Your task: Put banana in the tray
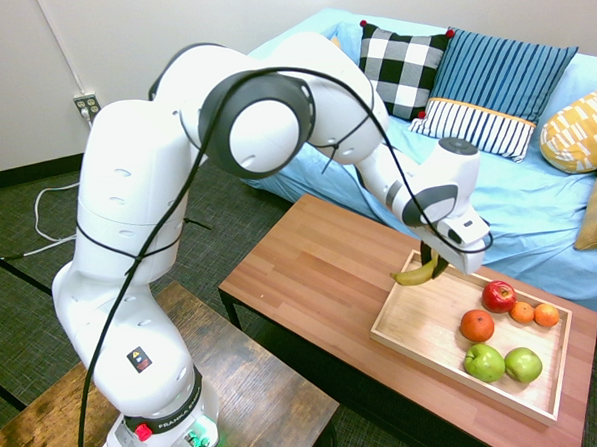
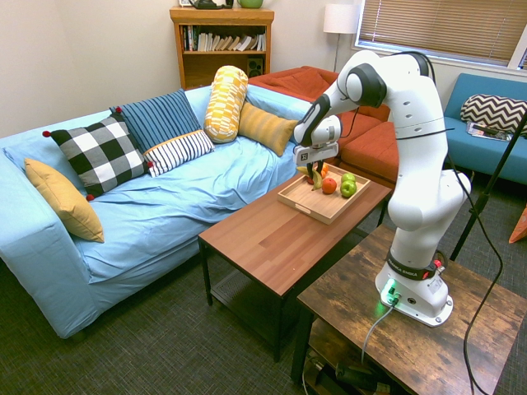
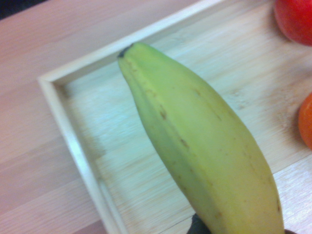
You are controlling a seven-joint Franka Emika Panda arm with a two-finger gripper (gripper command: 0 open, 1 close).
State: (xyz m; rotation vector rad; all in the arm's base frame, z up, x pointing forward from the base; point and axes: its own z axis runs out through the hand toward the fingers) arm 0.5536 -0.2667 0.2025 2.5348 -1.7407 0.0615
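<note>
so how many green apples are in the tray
2. Both sit side by side at the tray's corner nearest the first exterior camera: one green apple beside the orange fruit, the other just beyond it. None looks hidden.

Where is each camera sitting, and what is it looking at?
First exterior view: up behind the arm's base, looking over the table toward the sofa; nearly the whole arm shows, claw holding the banana.
Second exterior view: across the room, facing sofa and arm from the other side; the whole arm shows.
Wrist view: on the wrist, looking down at the banana over the tray; none of the arm shows.
All three share banana and tray.
</note>
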